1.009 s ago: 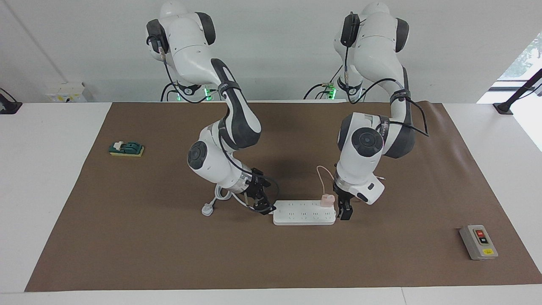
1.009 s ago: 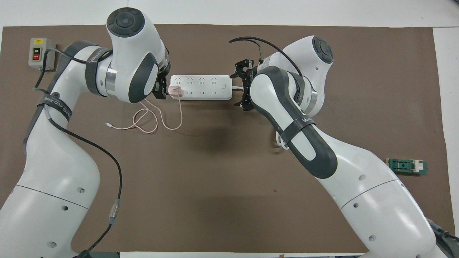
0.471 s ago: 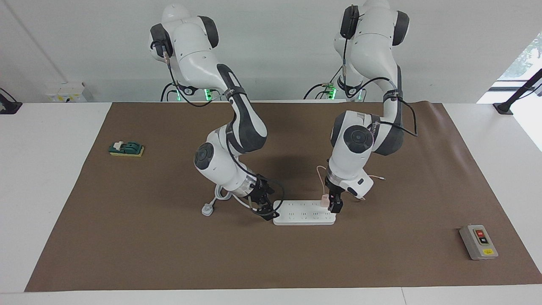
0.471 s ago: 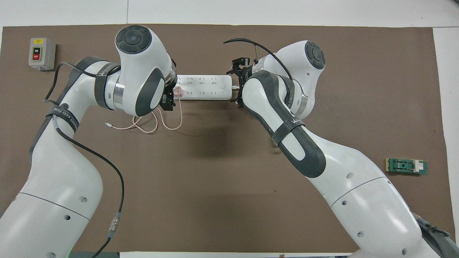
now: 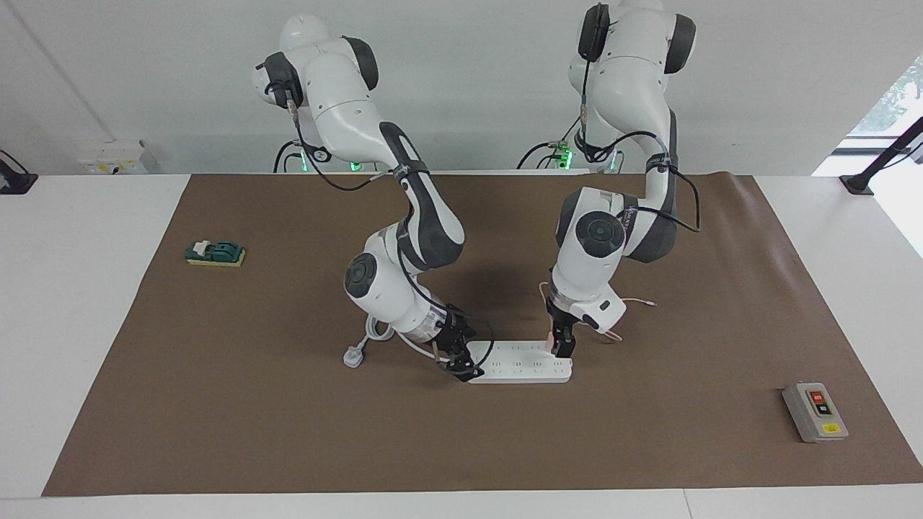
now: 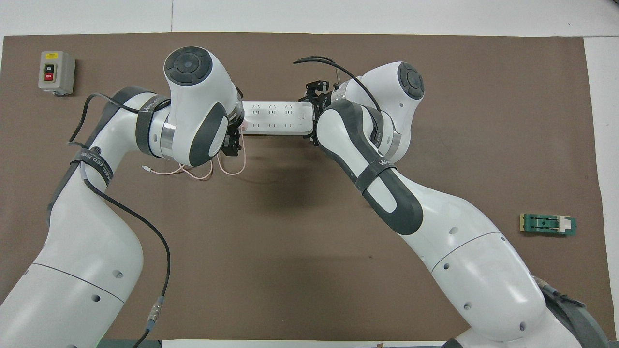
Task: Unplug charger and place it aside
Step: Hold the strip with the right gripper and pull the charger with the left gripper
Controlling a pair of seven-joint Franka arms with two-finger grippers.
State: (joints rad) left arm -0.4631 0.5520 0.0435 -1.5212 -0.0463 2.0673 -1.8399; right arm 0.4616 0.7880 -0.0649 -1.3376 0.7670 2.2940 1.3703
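Brown matting is covering most of the white table (image 5: 94,216), and I am looking at both arms bending down to the middle of it. A long white power strip (image 5: 520,369) is lying there, and the charger (image 5: 551,339) is sitting plugged into its end toward the left arm's side, mostly hidden by the left tool (image 5: 562,347). I am seeing that tool pointing straight down at the charger, but I cannot tell whether its fingers are apart or pressing on the pink cube. From overhead, the charger's thin pink cable (image 6: 213,166) is looping on the mat nearer to the robots than the strip. The right tool (image 5: 461,364) is reaching down at the strip's other end, right against it; its fingers are wide apart. A white three-pin plug (image 5: 352,356) with its thick cord is lying beside that arm, toward the right arm's end of the table. Well apart from all this, a grey switch box (image 5: 815,411) is resting toward the left arm's end, and a small green block (image 5: 214,253) is sitting toward the right arm's end.
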